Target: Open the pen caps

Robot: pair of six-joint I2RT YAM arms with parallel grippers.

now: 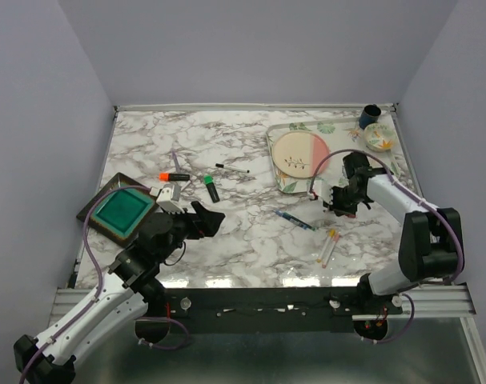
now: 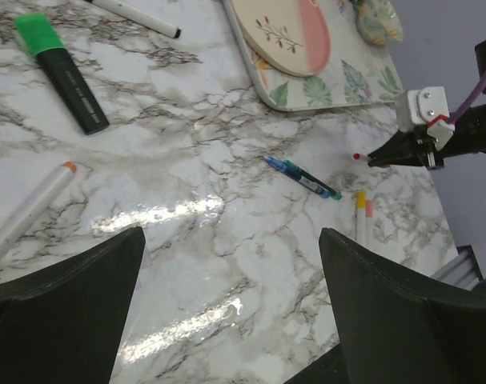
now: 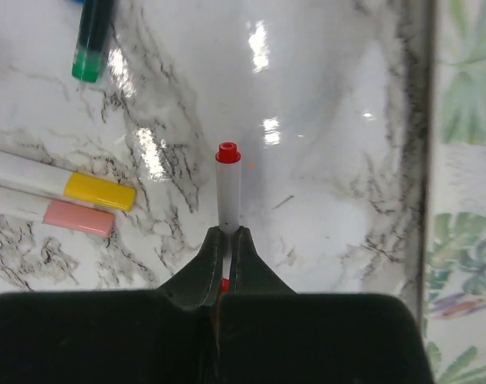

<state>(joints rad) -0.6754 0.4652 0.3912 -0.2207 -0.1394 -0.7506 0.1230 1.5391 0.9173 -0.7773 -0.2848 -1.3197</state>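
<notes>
Fingertip pinch, no second hand
Your right gripper (image 3: 227,233) pinches the slim white pen (image 3: 228,192), red tip (image 3: 227,152) jutting out, just beside the tray (image 3: 467,96); it could swivel or slip (the grip is thin) while your left gripper (image 2: 230,236) hangs spread, empty, well to the left.

**A robot test booth in a lab**

Plain pale walls (image 1: 58,72) close the marble-pattern table (image 1: 243,240) at 9, 12 and 3 o'clock. At 6 o'clock a metal rail (image 1: 275,302) runs along its edge; the left arm (image 1: 98,308) and the right arm (image 1: 425,240) are bolted there, each with a purple cable (image 1: 86,232).
</notes>
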